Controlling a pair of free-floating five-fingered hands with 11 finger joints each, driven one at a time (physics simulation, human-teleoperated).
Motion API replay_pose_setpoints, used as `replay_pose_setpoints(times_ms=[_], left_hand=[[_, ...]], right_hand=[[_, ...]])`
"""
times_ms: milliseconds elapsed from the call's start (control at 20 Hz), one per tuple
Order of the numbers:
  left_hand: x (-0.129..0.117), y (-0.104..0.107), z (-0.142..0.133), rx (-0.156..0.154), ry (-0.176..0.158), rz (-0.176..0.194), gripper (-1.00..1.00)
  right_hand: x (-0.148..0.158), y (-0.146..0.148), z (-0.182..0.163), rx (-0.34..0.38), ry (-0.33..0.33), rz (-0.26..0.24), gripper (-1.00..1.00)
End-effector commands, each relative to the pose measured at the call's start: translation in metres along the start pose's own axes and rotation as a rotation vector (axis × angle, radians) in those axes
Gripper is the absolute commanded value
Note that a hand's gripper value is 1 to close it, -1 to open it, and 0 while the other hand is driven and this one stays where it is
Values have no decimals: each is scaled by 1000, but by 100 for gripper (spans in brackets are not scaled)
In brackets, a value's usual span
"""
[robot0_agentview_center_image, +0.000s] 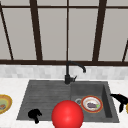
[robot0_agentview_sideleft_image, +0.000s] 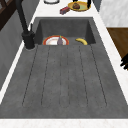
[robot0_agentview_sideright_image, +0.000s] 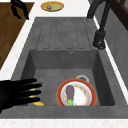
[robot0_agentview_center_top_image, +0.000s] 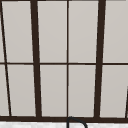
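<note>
2 glossy black robot hands: right robot hand (robot0_agentview_center_image: 120, 100) spread flat, left robot hand (robot0_agentview_center_image: 34, 114) curled, near drainboard's front left corner.

banana (robot0_agentview_sideright_image: 37, 103) half behind hand (robot0_agentview_sideright_image: 17, 95)

Drainboard (robot0_agentview_sideleft_image: 62, 75) bare, open for passage. Basin (robot0_agentview_sideright_image: 62, 65) floor crowded: red-rimmed plate (robot0_agentview_sideright_image: 76, 93) with eggplant (robot0_agentview_sideright_image: 70, 93), banana (robot0_agentview_sideleft_image: 81, 41) beside it. Faucet (robot0_agentview_center_image: 68, 72) rises at back rim, spout arching over basin. Red ball (robot0_agentview_center_image: 67, 114) blocks front edge.
</note>
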Motion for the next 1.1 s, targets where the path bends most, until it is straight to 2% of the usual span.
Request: replay_pose_setpoints(times_ms=[0, 250, 600, 750, 850, 950, 1050], left_hand=[[0, 0, 0, 0, 0, 0, 0], [0, 0, 0, 0, 0, 0, 0], [0, 0, 0, 0, 0, 0, 0], [0, 0, 0, 0, 0, 0, 0], [0, 0, 0, 0, 0, 0, 0], [0, 0, 0, 0, 0, 0, 0], [0, 0, 0, 0, 0, 0, 0]], right_hand=[[10, 2, -4, -33, 92, -10, -100], [19, 2, -9, -63, 169, -16, -100], [38, -8, -15, -125, 265, 2, -100], [55, 0, -24, -118, 285, 8, -100], [66, 4, -31, -125, 306, 19, -100], [76, 11, -38, -127, 311, 81, -100], [77, 8, -34, -126, 312, 102, -100]])
